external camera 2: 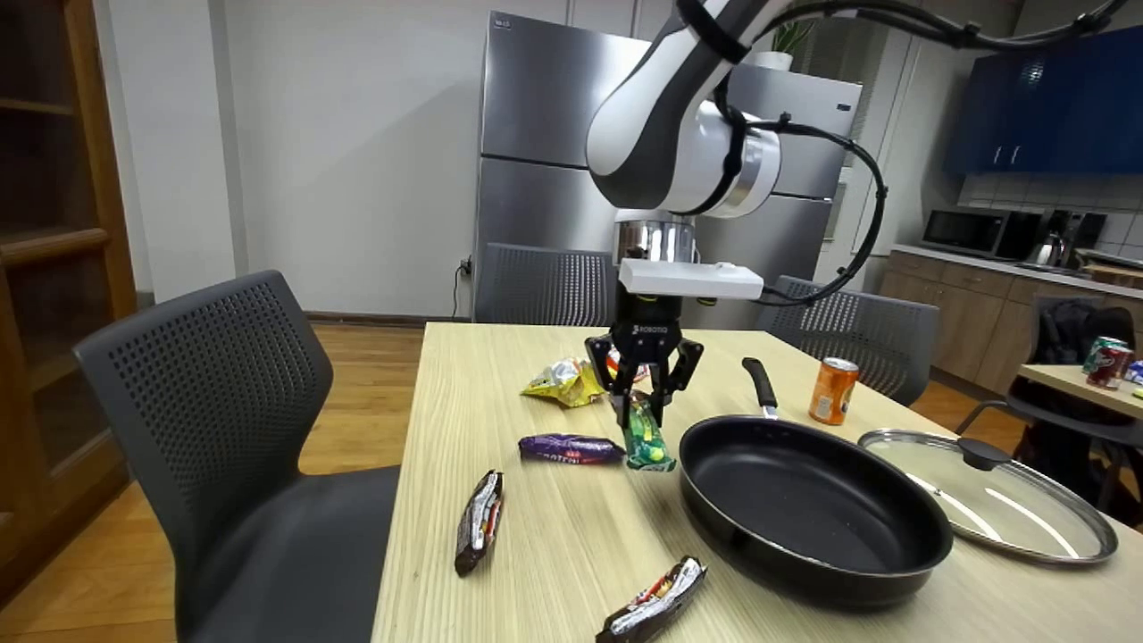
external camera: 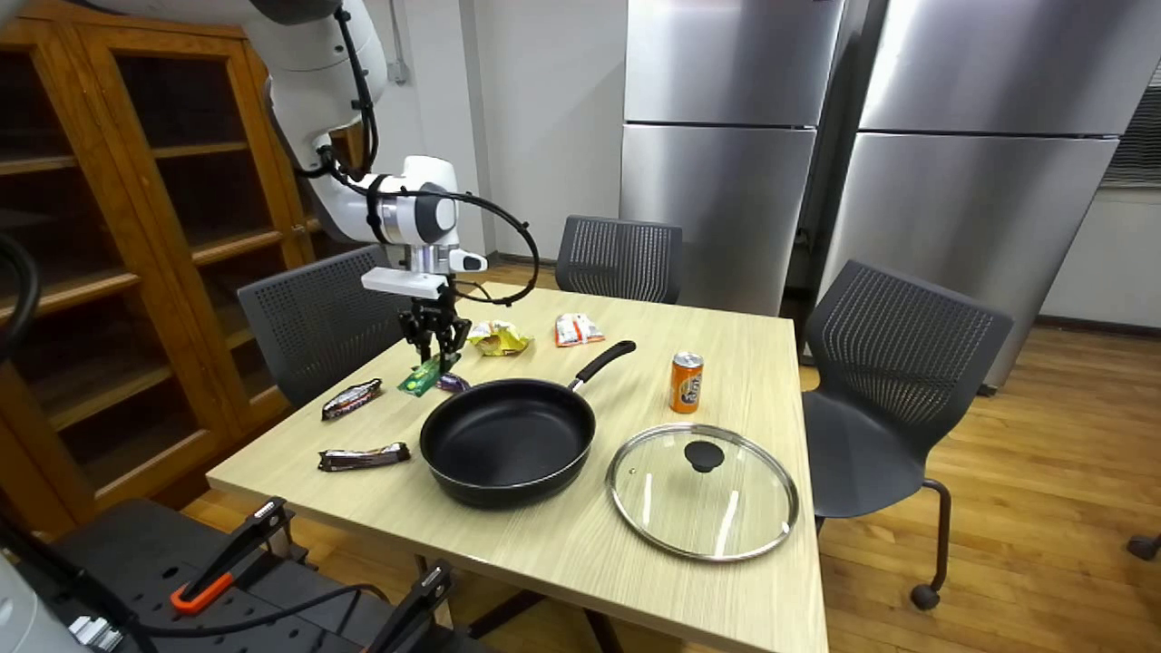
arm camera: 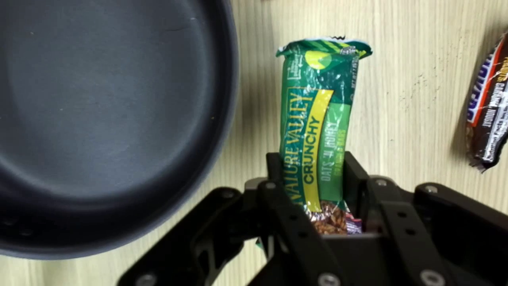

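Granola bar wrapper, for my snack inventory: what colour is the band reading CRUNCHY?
The band is yellow, on a green wrapper; the wrist view shows it best.

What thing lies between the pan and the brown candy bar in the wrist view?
The green granola bar, held by the gripper, appears between the pan and the brown candy bar in the wrist view.

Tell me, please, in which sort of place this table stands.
Probably a shared kitchen or break room: the pictures show two steel refrigerators, a microwave on a counter, and blue wall cabinets.
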Tool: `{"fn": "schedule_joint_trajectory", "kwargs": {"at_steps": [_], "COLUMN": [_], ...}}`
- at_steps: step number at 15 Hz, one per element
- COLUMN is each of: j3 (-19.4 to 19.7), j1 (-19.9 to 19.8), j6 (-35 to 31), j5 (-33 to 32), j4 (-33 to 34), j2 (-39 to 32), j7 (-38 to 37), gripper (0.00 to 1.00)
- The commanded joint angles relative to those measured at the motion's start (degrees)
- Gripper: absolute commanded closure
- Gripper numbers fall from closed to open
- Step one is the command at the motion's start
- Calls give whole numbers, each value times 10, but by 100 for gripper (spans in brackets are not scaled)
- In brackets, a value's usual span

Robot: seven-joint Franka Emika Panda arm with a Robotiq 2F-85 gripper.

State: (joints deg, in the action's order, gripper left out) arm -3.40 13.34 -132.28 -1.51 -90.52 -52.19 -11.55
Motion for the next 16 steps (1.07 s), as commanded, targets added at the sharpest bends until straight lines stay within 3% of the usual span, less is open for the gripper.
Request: {"fn": "schedule_joint_trajectory", "kwargs": {"at_steps": [1,9,16], "j3": [0,0,12], "j1": [-31,-112,-160], "j6": [-26,-56,-45], "j5": [13,50,70], "j4": [-68,-126,-129], "j2": [49,71,61], "j7": [19,63,86], "gripper": [86,86,86]}}
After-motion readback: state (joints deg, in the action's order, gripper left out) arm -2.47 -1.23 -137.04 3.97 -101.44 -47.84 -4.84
